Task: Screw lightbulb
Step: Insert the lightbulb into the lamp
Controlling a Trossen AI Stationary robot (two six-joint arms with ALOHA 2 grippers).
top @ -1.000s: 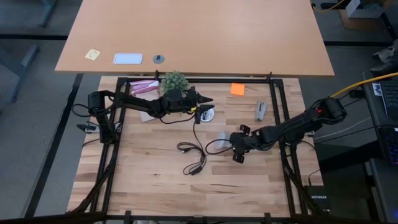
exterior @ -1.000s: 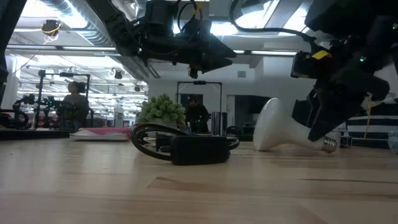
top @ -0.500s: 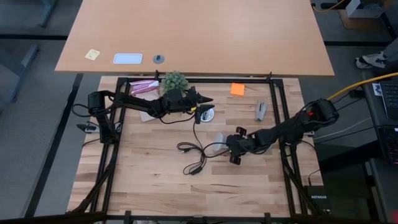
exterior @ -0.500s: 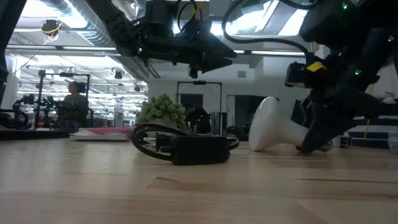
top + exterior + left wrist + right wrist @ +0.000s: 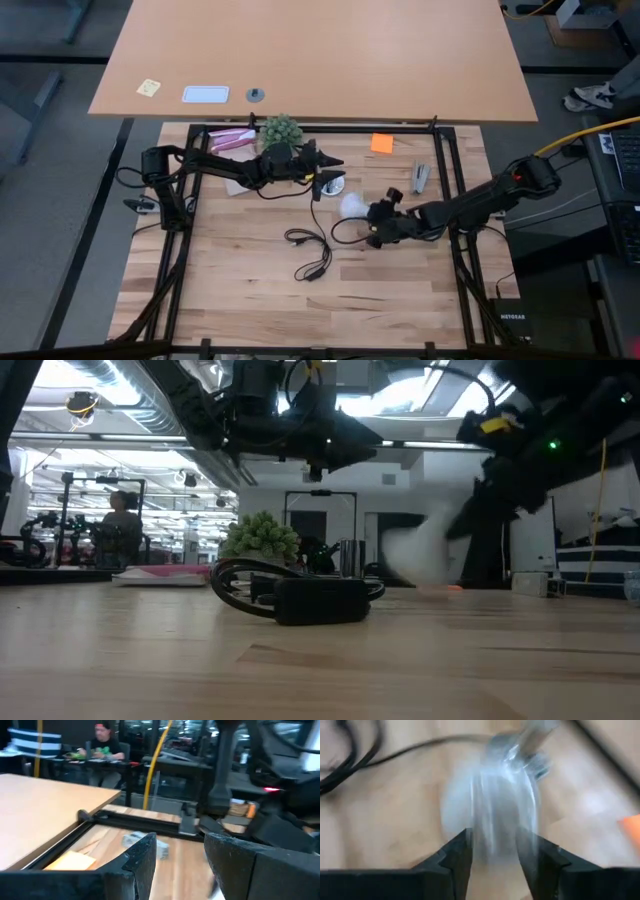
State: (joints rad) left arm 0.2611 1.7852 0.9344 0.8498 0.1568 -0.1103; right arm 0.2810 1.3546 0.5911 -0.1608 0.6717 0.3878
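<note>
The white lightbulb point(image 5: 352, 205) hangs above the middle of the table with my right gripper point(image 5: 372, 218) shut on it. It is a pale blur in the low view point(image 5: 415, 550) and in the right wrist view point(image 5: 490, 800). The silvery socket disc point(image 5: 333, 184) lies just left of it, its black cord point(image 5: 312, 250) trailing toward the near edge. My left gripper point(image 5: 335, 161) hovers level and high over the socket. Its fingers stand apart with nothing between them point(image 5: 180, 857). My right gripper pinches the lightbulb's narrow end point(image 5: 495, 845) between its two fingers. The fingers come from the table's right side, slanting down. The bulb is lifted clear of the table, its dome point(image 5: 349, 203) pointing away from the fingers toward the socket.
A green plant point(image 5: 282, 130) and a pink object point(image 5: 232, 138) stand at the far left. An orange note point(image 5: 381, 143) and a grey object point(image 5: 420, 177) lie at the far right. The cord's switch block point(image 5: 320, 600) sits mid-table. Black frame rails point(image 5: 450, 190) border the wood.
My right gripper has risen and gone toward the table's far edge, its wrist turning. The lightbulb, which lay on its side on the table, is now lifted clear with its dome swung toward the socket.
</note>
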